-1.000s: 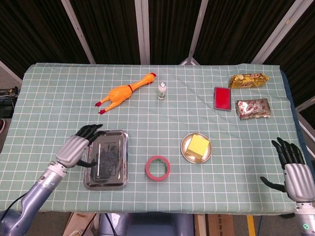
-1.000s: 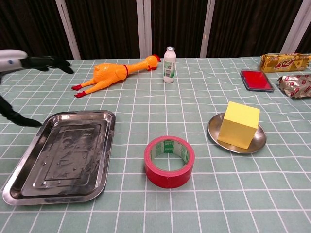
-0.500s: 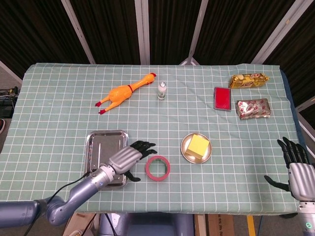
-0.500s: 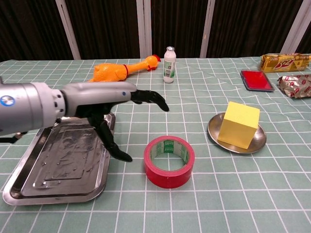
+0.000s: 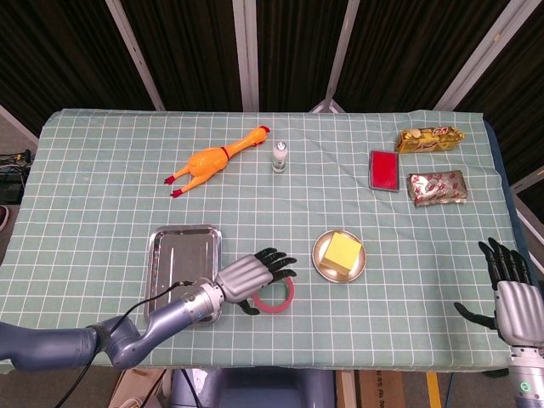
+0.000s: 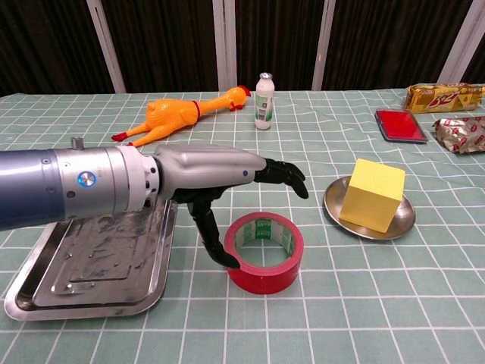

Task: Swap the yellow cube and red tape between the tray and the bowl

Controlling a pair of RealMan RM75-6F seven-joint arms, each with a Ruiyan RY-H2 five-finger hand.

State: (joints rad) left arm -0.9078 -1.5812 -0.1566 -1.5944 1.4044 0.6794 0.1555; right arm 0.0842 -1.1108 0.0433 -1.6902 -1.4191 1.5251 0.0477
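The red tape roll [image 6: 263,251] is taken as the landmark; it lies flat on the green checked tablecloth [image 5: 102,187], outside both containers. The left hand [image 6: 220,176] is held over the roll with fingers spread, the thumb reaching down to the roll's left edge and the remaining fingers extended above it; the roll is not gripped. The steel tray [image 6: 98,262] is seen to the left of the roll, partly hidden by the left forearm. To the right of the roll, the yellow cube [image 6: 371,194] is seated in the round metal bowl [image 6: 332,199]. The right hand [image 5: 508,280] is shown well to the right of the roll, at the table's edge, open with fingers apart and holding nothing. Behind the roll, a rubber chicken [image 5: 214,159] and a small white bottle [image 6: 264,91] are placed; farther right and behind, a red flat case [image 5: 384,170] and 2 foil snack packets [image 5: 436,188] are laid.
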